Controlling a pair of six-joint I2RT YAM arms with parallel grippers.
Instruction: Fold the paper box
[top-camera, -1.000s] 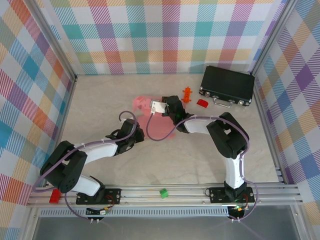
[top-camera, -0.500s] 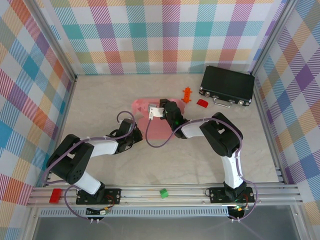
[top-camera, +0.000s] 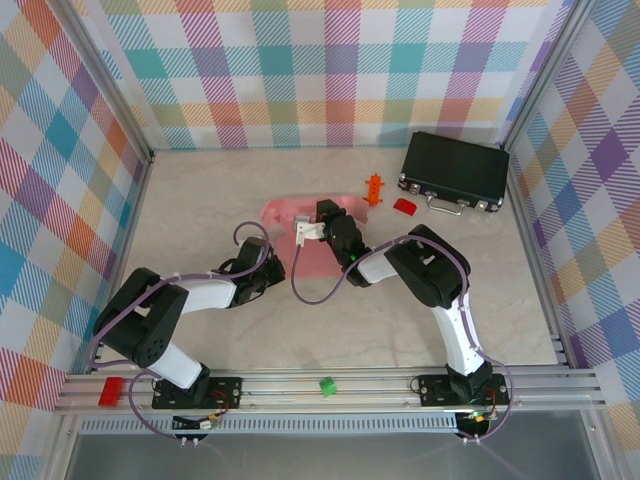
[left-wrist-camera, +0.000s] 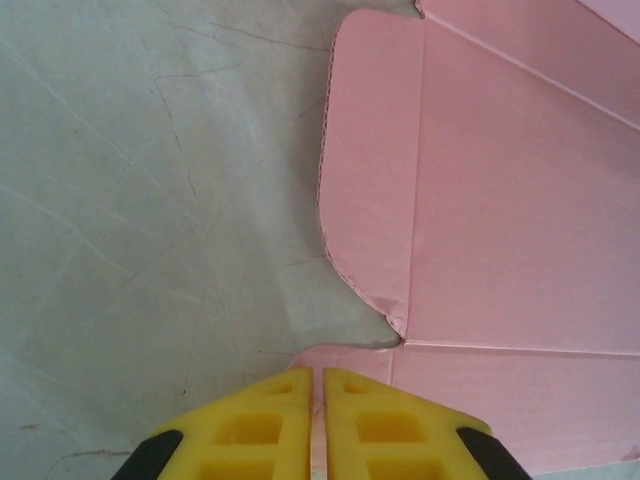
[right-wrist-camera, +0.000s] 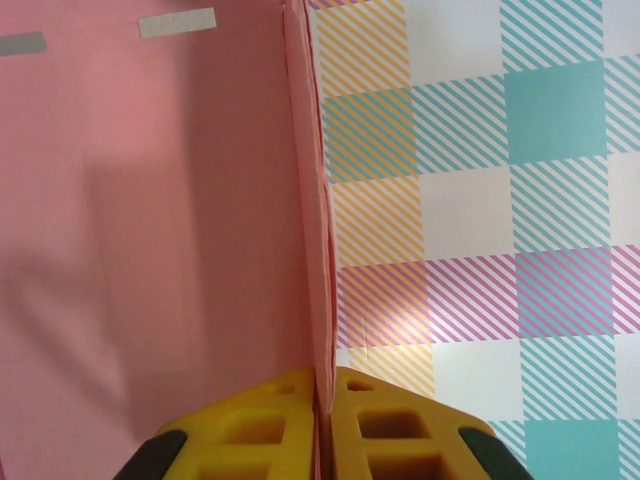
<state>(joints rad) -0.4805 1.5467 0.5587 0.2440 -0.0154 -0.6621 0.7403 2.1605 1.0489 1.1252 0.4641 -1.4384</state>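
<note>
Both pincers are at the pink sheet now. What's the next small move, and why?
Probably rotate the right pincer to fold its panel over: it is shut on a raised edge of the paper box, while the shut left pincer sits at the flat sheet's corner.

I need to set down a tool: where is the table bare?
Bare: the table between the left wall and the paper box; also between the right arm and right wall. Crowded: the centre, and by the black case and red block.

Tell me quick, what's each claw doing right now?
Left gripper: closed at the paper box edge; a grip cannot be told.
Right gripper: closed, pinching a raised panel of the paper box.
</note>
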